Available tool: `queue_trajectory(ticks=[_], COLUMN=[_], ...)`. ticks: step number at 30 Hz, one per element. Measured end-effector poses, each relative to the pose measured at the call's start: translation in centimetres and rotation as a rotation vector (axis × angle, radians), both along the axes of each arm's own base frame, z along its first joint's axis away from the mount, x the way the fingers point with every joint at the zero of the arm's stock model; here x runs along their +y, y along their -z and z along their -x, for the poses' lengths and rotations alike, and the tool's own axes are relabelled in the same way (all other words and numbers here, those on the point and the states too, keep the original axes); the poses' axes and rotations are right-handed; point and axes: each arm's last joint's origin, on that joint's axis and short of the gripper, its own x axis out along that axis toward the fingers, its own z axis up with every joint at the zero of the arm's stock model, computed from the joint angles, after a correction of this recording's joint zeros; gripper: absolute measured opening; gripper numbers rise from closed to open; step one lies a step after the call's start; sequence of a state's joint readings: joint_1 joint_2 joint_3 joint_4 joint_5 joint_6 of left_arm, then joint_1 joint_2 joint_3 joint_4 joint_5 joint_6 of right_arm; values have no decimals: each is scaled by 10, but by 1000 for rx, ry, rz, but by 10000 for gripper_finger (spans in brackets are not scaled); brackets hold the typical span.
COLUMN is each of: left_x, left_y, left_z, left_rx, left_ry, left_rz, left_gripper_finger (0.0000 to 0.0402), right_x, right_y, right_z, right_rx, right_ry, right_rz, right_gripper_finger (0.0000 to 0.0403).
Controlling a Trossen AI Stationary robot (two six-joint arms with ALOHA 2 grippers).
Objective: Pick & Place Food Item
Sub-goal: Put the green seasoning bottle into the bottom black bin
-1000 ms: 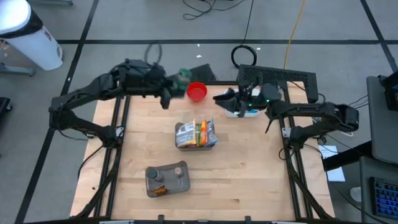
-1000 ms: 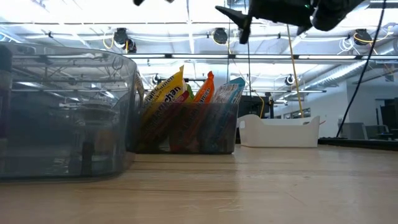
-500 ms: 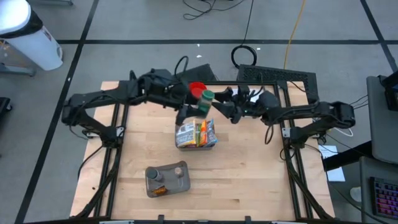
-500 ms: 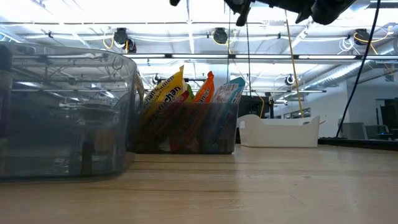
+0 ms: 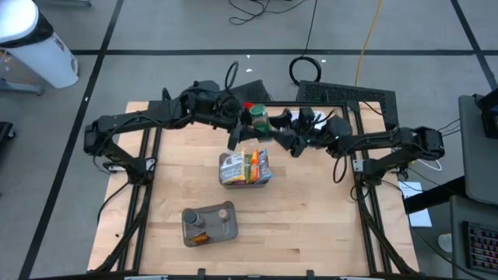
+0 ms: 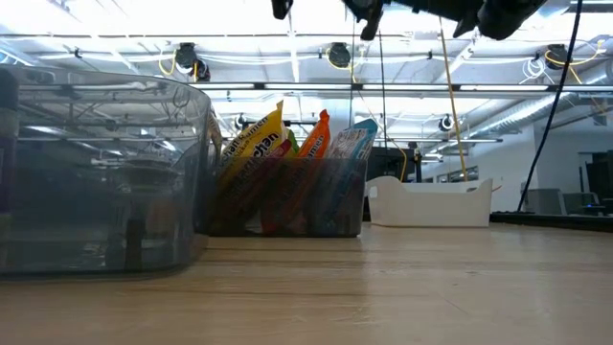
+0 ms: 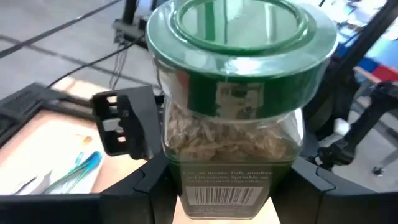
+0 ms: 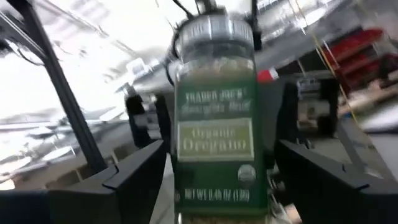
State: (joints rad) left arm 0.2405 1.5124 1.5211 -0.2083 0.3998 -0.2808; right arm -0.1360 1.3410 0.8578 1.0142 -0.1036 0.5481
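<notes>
Brings green-lidded glass oregano jar [image 5: 259, 118] off the wooden worktop's [image 5: 311, 218] far edge into mid-air, gripped by left end effector [image 5: 245, 126], with right end effector [image 5: 280, 131] newly arrived, open, straddling it for likely handover.

One jar [image 5: 259, 120]; three bins [image 5: 208, 224] (two clear, one white).

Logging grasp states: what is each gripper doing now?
Left gripper: shut on the green-lidded glass oregano jar.
Right gripper: open, fingers either side of the jar, not gripping.

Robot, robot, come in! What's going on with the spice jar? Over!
Left gripper shut on oregano jar, above snack bin. Right gripper open, facing it. Nothing between.
</notes>
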Motion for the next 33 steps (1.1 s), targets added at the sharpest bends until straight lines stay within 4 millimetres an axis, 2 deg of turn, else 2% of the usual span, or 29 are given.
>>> queue_trajectory(ticks=[10,21,27,33], left_x=[17,18,18,19], left_y=[2,10,21,29], left_z=[5,4,-6,-13], left_rx=[26,87,117,137], left_ry=[-31,-24,-8,8], left_rz=[25,43,54,68], left_gripper_finger=[206,206,206,206], right_x=[-7,-19,-24,-26], right_y=[-5,-7,2,2], right_z=[11,14,6,-2], right_rx=[71,54,90,97], right_ry=[41,78,69,64], right_rz=[28,6,-46,-49], right_gripper_finger=[293,293,293,292])
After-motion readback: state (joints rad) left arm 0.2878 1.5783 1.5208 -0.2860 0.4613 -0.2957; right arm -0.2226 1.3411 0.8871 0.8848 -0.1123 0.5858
